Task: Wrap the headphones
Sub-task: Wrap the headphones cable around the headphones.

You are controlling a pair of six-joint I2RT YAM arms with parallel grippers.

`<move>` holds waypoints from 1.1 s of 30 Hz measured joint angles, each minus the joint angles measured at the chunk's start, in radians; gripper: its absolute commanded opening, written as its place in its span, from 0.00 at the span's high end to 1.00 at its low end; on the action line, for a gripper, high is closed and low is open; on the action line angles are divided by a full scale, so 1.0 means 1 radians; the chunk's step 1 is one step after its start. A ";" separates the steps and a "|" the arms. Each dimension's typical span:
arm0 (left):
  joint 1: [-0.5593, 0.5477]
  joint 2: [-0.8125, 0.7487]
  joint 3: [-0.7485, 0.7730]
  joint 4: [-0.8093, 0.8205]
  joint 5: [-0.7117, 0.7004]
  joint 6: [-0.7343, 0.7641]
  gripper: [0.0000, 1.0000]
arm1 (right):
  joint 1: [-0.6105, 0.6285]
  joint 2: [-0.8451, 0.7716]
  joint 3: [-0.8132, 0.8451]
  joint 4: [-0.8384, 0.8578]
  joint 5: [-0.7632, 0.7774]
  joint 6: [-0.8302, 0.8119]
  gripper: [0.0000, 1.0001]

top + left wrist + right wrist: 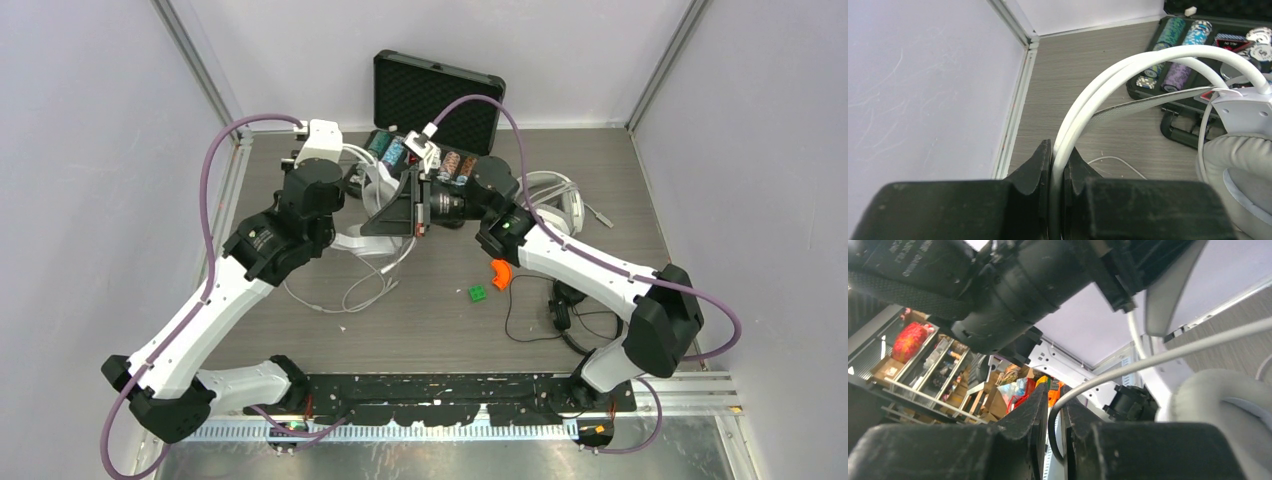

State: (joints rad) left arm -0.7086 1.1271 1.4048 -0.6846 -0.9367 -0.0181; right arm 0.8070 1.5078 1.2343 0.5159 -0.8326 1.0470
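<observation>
Right now the grey table [620,160] carries an open black case [440,85] at the top centre of the overhead view, with rows of poker chips [1173,35] in its lower half. Just below the case both arms meet over one pair of white headphones [1128,70], which is lifted above the table.

The left gripper [1058,152] is pressed together on the white headband and clamps it between the two fingers. The right gripper [1054,400] has its fingers close together with the grey cable [1158,357] of this pair running between them, so I judge that it pinches the cable. The rest of this cable lies in loose loops [365,285] on the table, lower left of the centre.

A second white pair [560,200] rests at the right of the centre, and a black pair [566,305] lies lower right with its thin cord around it. The second white pair is already wrapped, the black pair is not wrapped yet. A small orange piece [498,272] and a green block [479,293] lie between.

The risk I see is the cable. The pinch on it looks light, so it could slip out when the right arm starts to wind it. The loose loops could also catch on the case or drag the small pieces. A strong pull could twist the headband out of the left fingers.
</observation>
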 measured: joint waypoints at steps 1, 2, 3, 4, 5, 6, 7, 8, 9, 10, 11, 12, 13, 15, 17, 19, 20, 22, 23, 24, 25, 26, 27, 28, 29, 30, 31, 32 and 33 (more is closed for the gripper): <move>0.000 0.000 -0.002 0.008 -0.015 -0.005 1.00 | 0.010 0.002 0.006 0.004 0.000 0.002 0.80; 0.000 0.000 -0.003 0.013 -0.027 -0.008 1.00 | 0.019 0.003 0.012 0.008 -0.001 0.003 0.80; 0.000 0.000 -0.003 0.015 -0.037 -0.012 1.00 | 0.027 0.005 0.018 0.011 -0.002 0.003 0.80; 0.000 -0.002 -0.004 0.016 -0.048 -0.022 1.00 | 0.035 0.006 0.024 0.016 -0.003 0.004 0.80; 0.000 -0.003 -0.004 0.017 -0.057 -0.031 1.00 | 0.042 0.007 0.029 0.022 -0.003 0.004 0.79; 0.000 -0.006 -0.004 0.019 -0.064 -0.045 1.00 | 0.047 0.010 0.034 0.028 -0.003 0.004 0.80; -0.001 -0.010 -0.004 0.020 -0.069 -0.060 1.00 | 0.051 0.014 0.036 0.036 -0.003 0.005 0.79; 0.000 -0.013 -0.004 0.022 -0.074 -0.075 1.00 | 0.055 0.019 0.037 0.044 -0.003 0.006 0.80; 0.000 -0.017 -0.004 0.023 -0.079 -0.092 1.00 | 0.056 0.025 0.037 0.051 -0.003 0.007 0.80; 0.000 -0.020 -0.004 0.022 -0.086 -0.116 1.00 | 0.058 0.031 0.038 0.058 -0.003 0.008 0.80; 0.000 -0.021 -0.004 0.023 -0.089 -0.133 1.00 | 0.060 0.037 0.038 0.061 -0.003 0.008 0.80; 0.000 -0.021 -0.004 0.022 -0.093 -0.153 1.00 | 0.062 0.044 0.039 0.063 -0.003 0.009 0.80; 0.000 -0.020 -0.004 0.022 -0.093 -0.173 1.00 | 0.064 0.051 0.042 0.064 -0.003 0.011 0.79; 0.000 -0.019 -0.004 0.022 -0.093 -0.209 1.00 | 0.069 0.065 0.051 0.063 -0.001 0.012 0.79; 0.000 -0.019 -0.004 0.022 -0.092 -0.238 1.00 | 0.071 0.068 0.053 0.063 0.002 0.013 0.79; 0.000 -0.019 -0.004 0.023 -0.092 -0.259 1.00 | 0.073 0.068 0.054 0.063 0.010 0.009 0.78; 0.000 -0.019 -0.004 0.023 -0.093 -0.267 1.00 | 0.074 0.068 0.055 0.061 0.018 0.003 0.78; 0.000 -0.018 -0.004 0.023 -0.097 -0.281 1.00 | 0.075 0.068 0.055 0.053 0.026 -0.005 0.78; 0.000 -0.017 -0.004 0.023 -0.103 -0.288 1.00 | 0.075 0.068 0.055 0.048 0.032 -0.012 0.77; 0.000 -0.016 -0.004 0.023 -0.112 -0.295 1.00 | 0.075 0.068 0.055 0.043 0.040 -0.019 0.77; 0.000 -0.015 -0.004 0.023 -0.119 -0.303 1.00 | 0.075 0.067 0.055 0.037 0.048 -0.025 0.76; 0.000 -0.014 -0.004 0.023 -0.123 -0.314 1.00 | 0.075 0.065 0.054 0.031 0.057 -0.032 0.76; 0.000 -0.014 -0.004 0.023 -0.128 -0.323 1.00 | 0.075 0.062 0.054 0.026 0.066 -0.039 0.76; 0.000 -0.014 -0.004 0.023 -0.131 -0.335 1.00 | 0.075 0.058 0.054 0.023 0.076 -0.047 0.76; 0.000 -0.014 -0.004 0.023 -0.136 -0.351 1.00 | 0.075 0.054 0.054 0.022 0.084 -0.052 0.76; 0.000 -0.014 -0.004 0.022 -0.138 -0.370 1.00 | 0.076 0.048 0.054 0.020 0.094 -0.060 0.76; 0.000 -0.014 -0.003 0.016 -0.140 -0.397 1.00 | 0.076 0.040 0.053 0.014 0.107 -0.073 0.76; 0.000 -0.014 -0.002 0.008 -0.142 -0.422 1.00 | 0.077 0.034 0.053 0.008 0.116 -0.084 0.76; 0.000 -0.014 0.000 -0.003 -0.142 -0.449 1.00 | 0.079 0.025 0.053 -0.004 0.130 -0.102 0.76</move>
State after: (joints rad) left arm -0.7090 1.1126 1.4052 -0.6880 -1.0782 -0.4675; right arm 0.8864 1.5330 1.2877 0.5121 -0.7021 0.9451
